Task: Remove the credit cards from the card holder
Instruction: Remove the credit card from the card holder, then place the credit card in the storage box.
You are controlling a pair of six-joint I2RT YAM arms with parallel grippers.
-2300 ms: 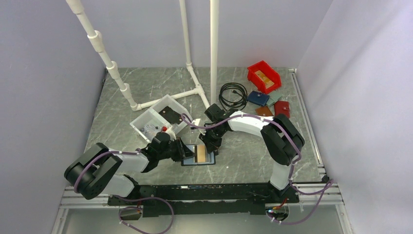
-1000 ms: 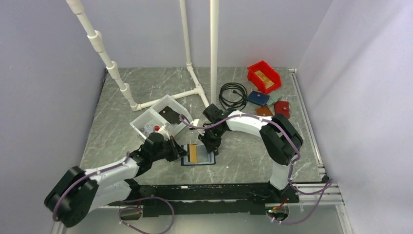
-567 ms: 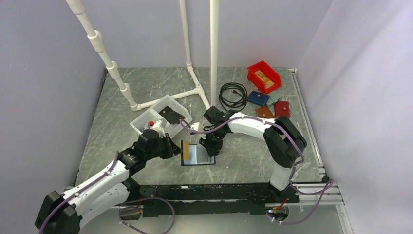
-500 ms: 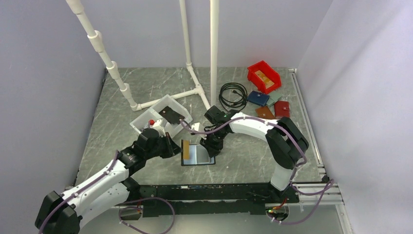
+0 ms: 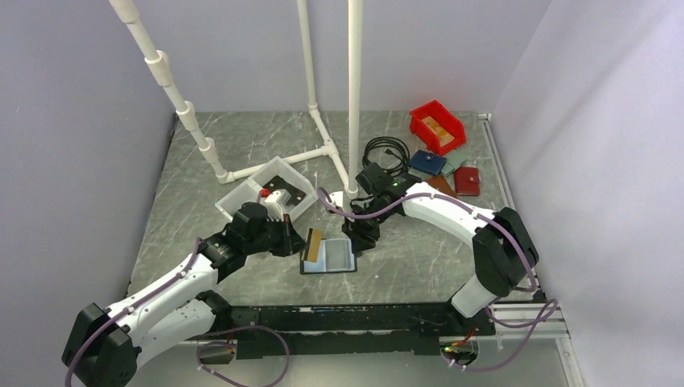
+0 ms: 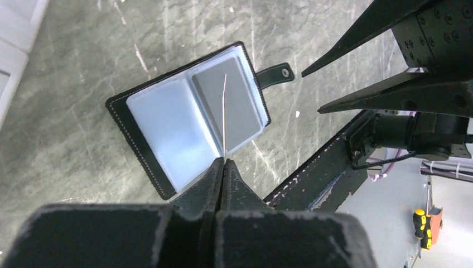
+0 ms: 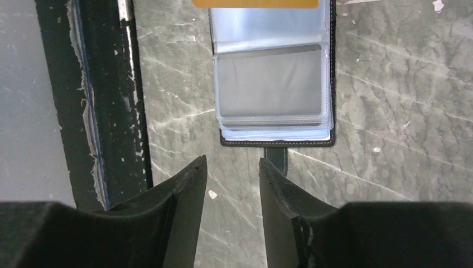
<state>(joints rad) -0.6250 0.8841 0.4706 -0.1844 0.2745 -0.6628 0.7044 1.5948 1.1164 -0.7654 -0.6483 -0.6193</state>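
- Grey marbled table (image 5: 242, 153) is bearing the card holder (image 5: 335, 260), lying open.
- Left gripper (image 6: 223, 163), clamped shut, is holding the gold card (image 5: 314, 239) above it.
- Right gripper (image 7: 231, 167), partly open and empty, is hovering beside.
- Grey card (image 7: 269, 70) is sitting sleeved; probably it needs pulling out next.

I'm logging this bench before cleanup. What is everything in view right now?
card holder: one, black, open flat, front centre
gold card: one, gold-tan, held over holder's left end
grey card: one, grey, sleeved in holder
white bin: one, left of centre
red bin: one, back right
cable: one, black, coiled, back centre
wallets: about four, blue, pale, brown, red, beside red bin
pipe frame: one, white, back
table: one, grey marbled
left gripper: one, black, shut on gold card
right gripper: one, black, open, by holder's right end
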